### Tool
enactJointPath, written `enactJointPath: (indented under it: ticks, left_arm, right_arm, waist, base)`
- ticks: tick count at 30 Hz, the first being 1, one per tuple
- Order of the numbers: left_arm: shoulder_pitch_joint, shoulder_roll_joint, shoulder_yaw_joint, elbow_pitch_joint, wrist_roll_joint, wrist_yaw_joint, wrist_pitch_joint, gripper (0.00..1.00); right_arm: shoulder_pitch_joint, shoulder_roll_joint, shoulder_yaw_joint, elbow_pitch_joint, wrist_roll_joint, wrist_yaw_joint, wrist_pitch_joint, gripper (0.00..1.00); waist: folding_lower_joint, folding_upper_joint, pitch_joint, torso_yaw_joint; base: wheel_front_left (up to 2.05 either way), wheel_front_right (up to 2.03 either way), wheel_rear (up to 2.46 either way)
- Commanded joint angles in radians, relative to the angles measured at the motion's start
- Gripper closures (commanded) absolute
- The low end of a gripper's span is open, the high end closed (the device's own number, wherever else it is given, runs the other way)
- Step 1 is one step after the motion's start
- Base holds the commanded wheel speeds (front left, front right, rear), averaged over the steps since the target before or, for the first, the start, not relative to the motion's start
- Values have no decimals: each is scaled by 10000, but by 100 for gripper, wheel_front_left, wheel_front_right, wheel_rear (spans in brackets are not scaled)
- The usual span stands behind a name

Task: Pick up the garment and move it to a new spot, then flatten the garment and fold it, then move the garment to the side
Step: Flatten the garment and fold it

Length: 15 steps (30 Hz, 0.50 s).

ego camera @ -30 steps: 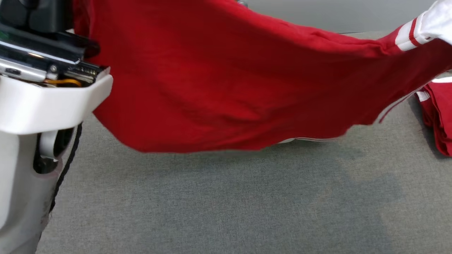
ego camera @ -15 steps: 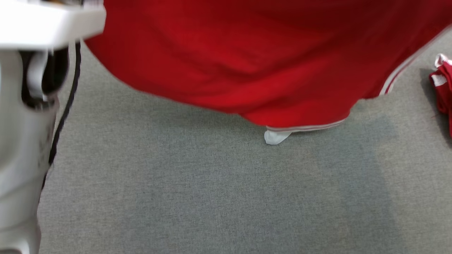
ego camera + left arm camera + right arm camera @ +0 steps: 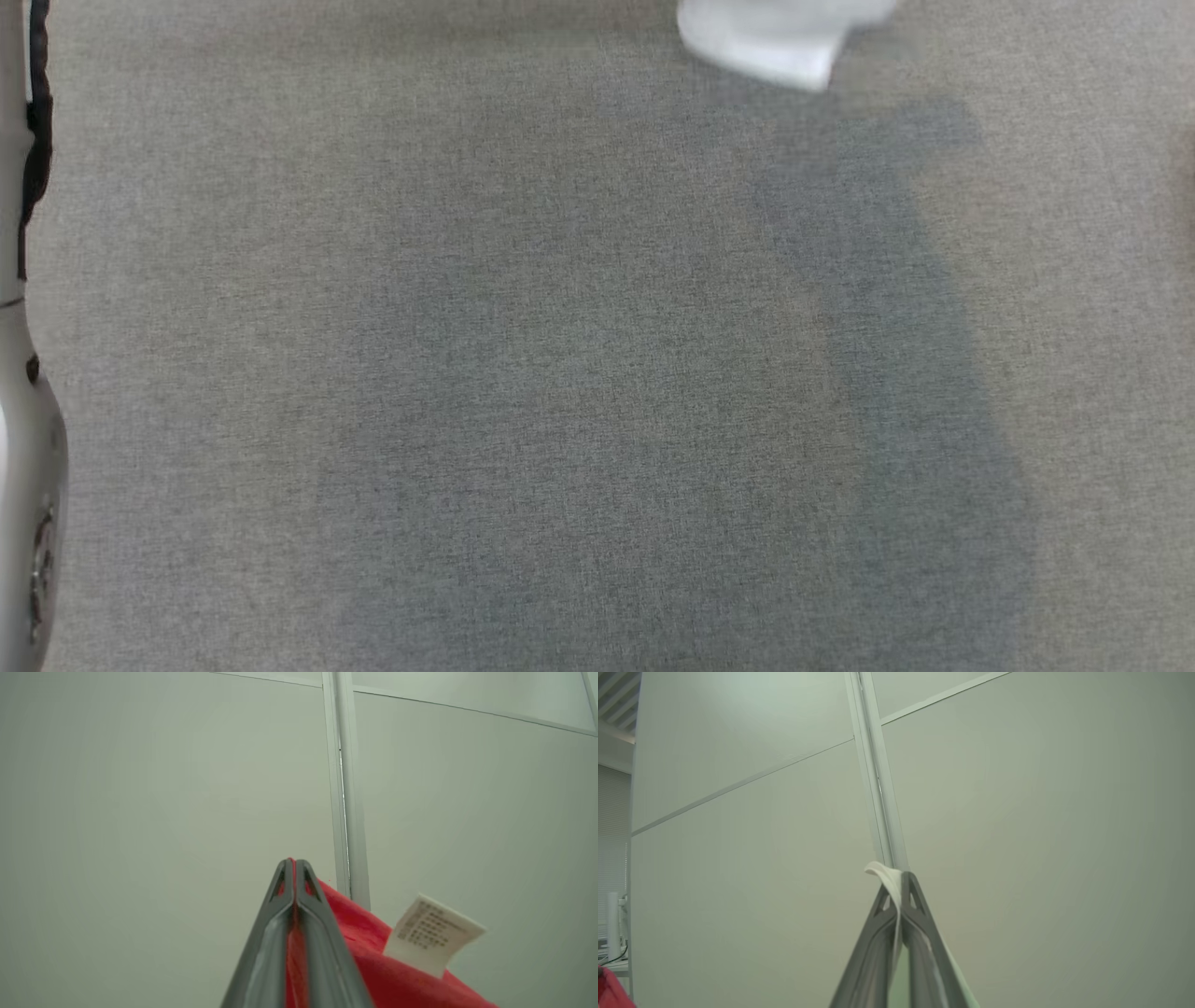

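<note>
My left gripper (image 3: pixel 294 864) is clamped on the red garment (image 3: pixel 369 947), and my right gripper (image 3: pixel 901 879) is pinched shut on its white trim (image 3: pixel 883 873). The garment hangs above the grey table (image 3: pixel 597 373), with one white tip (image 3: pixel 766 47) low over the far part. I judge the pick-up done; laying down, flattening, folding and moving aside remain.

One red fabric garment (image 3: pixel 373 961), with one white printed care label (image 3: pixel 432 933). Two dark-fingered end effectors: left end effector (image 3: pixel 294 862) and right end effector (image 3: pixel 900 877). One grey cloth-covered table (image 3: pixel 597 373).
</note>
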<state>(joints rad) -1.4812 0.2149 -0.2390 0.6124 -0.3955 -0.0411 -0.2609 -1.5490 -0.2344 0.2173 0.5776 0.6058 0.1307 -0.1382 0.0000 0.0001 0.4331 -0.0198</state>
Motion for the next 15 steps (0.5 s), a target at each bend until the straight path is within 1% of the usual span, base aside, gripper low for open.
enactJointPath:
  ticks: [1, 4, 6, 7, 10, 15]
  left_arm:
    - [-6, -27, 57, 398, 23, -101, -23, 100]
    - [157, -200, 204, 1226, -65, -332, -41, 100]
    - [480, -326, 311, 1843, -190, -476, -36, 100]
    - [669, -372, 283, 2189, -200, -563, -23, 100]
    - [1222, -549, 310, 3206, -405, -728, -34, 100]
    - [2525, -911, 487, 4637, -958, -859, -36, 100]
  right_arm:
    - [-20, 126, 172, 419, 79, 0, -193, 100]
    - [-57, 288, 905, 1381, 207, 2, -360, 100]
    - [225, 361, 1316, 2015, 433, 0, -353, 100]
    - [443, 414, 1620, 2334, 460, 0, -213, 100]
    - [1130, 574, 2191, 3098, 833, 2, -243, 100]
    - [2949, 803, 2745, 3952, 1828, 0, -633, 100]
  waist:
    - [0, -1, 59, -7]
    - [0, -1, 193, -36]
    - [0, -1, 330, -55]
    - [0, -1, 402, -79]
    - [0, -1, 557, -121]
    - [0, -1, 740, -144]
  base:
    - [0, 0, 0]
    - [0, 0, 0]
    - [0, 0, 0]
    - [0, 0, 0]
    - [0, 0, 0]
    - [0, 0, 0]
